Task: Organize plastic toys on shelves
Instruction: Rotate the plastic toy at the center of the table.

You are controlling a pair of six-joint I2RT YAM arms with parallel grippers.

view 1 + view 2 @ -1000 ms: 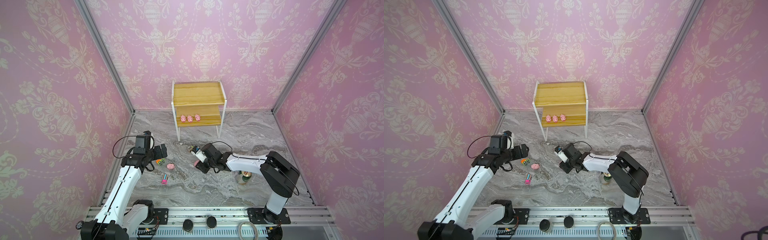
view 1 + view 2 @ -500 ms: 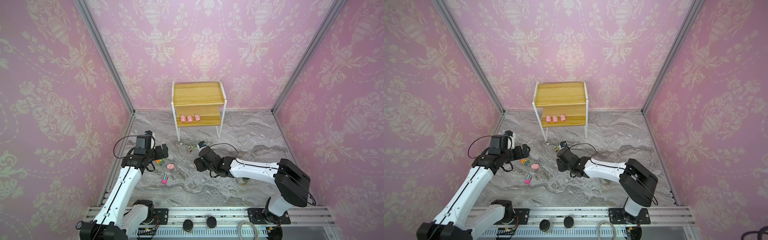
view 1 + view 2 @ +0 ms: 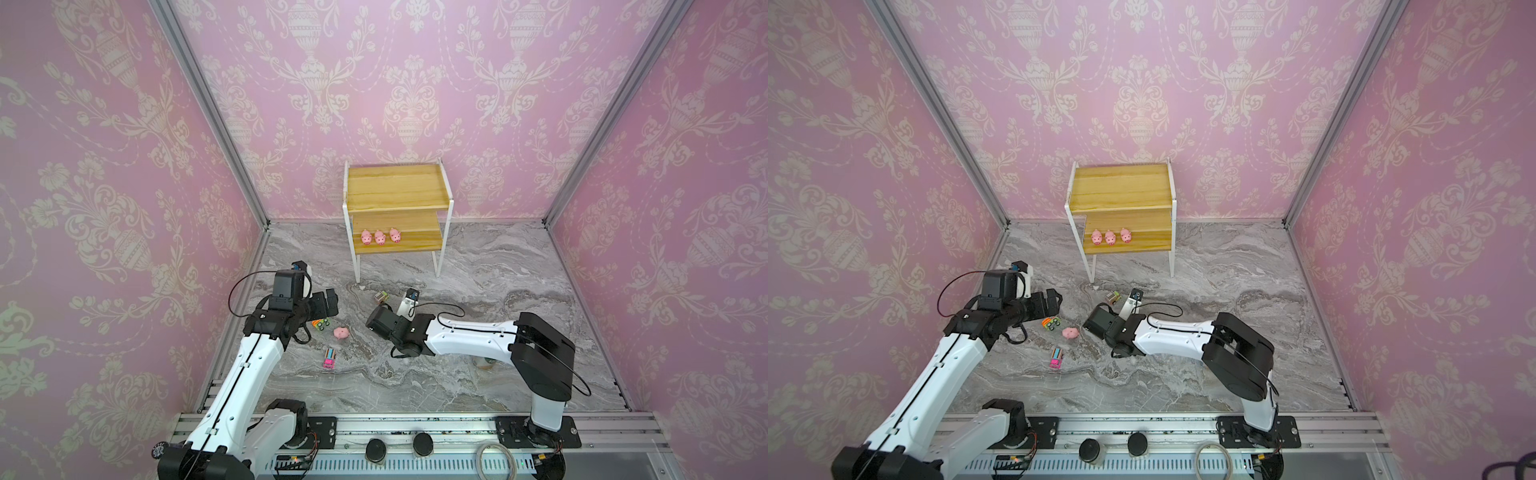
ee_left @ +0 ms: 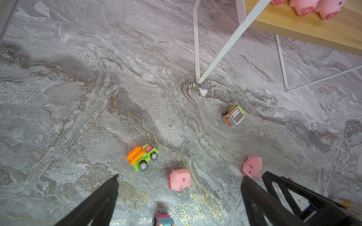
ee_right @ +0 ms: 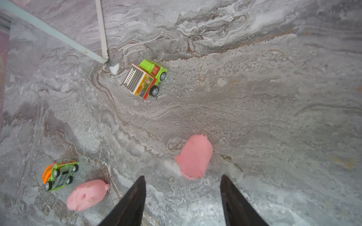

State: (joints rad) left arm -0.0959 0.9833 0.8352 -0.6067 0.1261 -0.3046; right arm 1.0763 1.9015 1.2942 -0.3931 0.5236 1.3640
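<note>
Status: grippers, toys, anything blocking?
Left gripper open, empty, over loose pig. Right gripper open, empty, second pig just off its tips. Three pigs on lower shelf; three trucks unshelved. No obstruction seen.

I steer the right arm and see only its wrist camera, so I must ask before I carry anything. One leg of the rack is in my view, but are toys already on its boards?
Observer: Yes. Three pigs stand in a row on the lower board.
Operator: And above them?
Observer: The top board carries nothing.
Operator: Is any truck outside my view?
Observer: Yes. A pink-blue truck lies on the floor, on the robot's side of the orange-green truck.
</note>
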